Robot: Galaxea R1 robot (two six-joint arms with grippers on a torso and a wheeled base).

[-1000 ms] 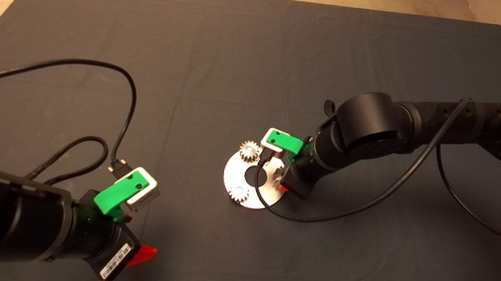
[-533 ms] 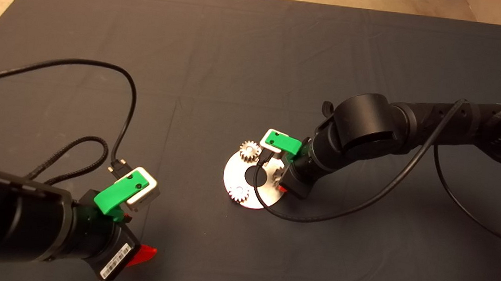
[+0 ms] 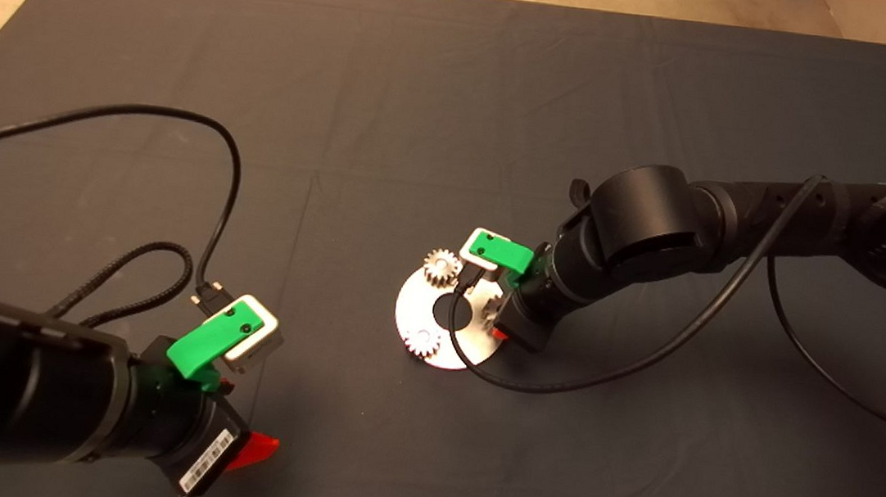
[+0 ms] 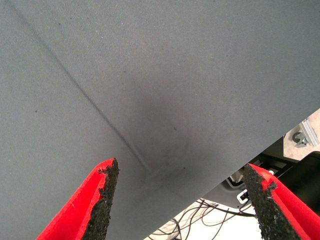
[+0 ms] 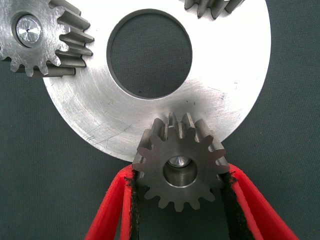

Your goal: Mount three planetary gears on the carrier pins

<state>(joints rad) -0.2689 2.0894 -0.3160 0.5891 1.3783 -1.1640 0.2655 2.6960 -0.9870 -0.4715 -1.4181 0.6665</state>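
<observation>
Gear (image 5: pixel 180 162) pinched between my right gripper (image 5: pixel 179 200) pads, bore over a carrier pin (image 5: pixel 177 161) at the plate (image 5: pixel 235 95) rim. My left gripper (image 4: pixel 180 200) spread, parked over mat (image 4: pixel 150 75).

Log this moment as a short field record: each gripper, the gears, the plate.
right gripper: shut on the third gear, its bore over a pin tip, at the carrier plate rim
left gripper: open, parked over bare mat, lower left in the head view
seated gears: two, far gear, near gear
</observation>
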